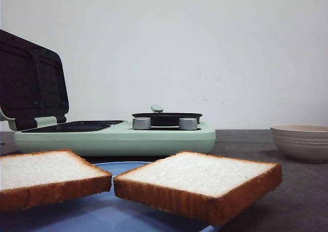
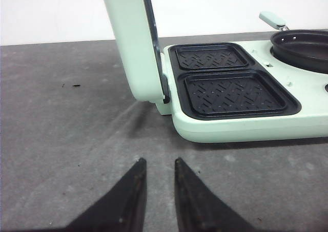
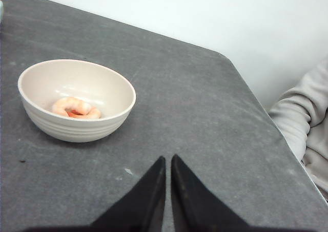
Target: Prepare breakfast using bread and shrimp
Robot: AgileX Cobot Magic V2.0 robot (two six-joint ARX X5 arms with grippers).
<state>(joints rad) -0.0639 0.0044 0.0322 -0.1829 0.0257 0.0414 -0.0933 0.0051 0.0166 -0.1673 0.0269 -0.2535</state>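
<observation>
Nothing of the breakfast looks begun. The two slices of bread (image 1: 197, 183) lie side by side on a blue plate (image 1: 97, 211) at the near edge of the table (image 1: 287, 191), untouched as far as the front view shows. Behind them stands the mint-green sandwich maker (image 1: 118, 134) with its lid (image 1: 32, 81) raised and both dark grill plates (image 2: 233, 93) bare; its small pan (image 1: 166, 118) seems empty, though only part of it shows. The shrimp (image 3: 76, 108) sits curled in the cream bowl (image 3: 77, 101) off to the right. The left claw (image 2: 156, 168) hovers over bare table beside the maker, tips narrowly parted, gripping nothing. The right claw (image 3: 167, 165) hangs near the bowl, tips almost pressed together, also unladen. Loading bread and shrimp is all still to do.
</observation>
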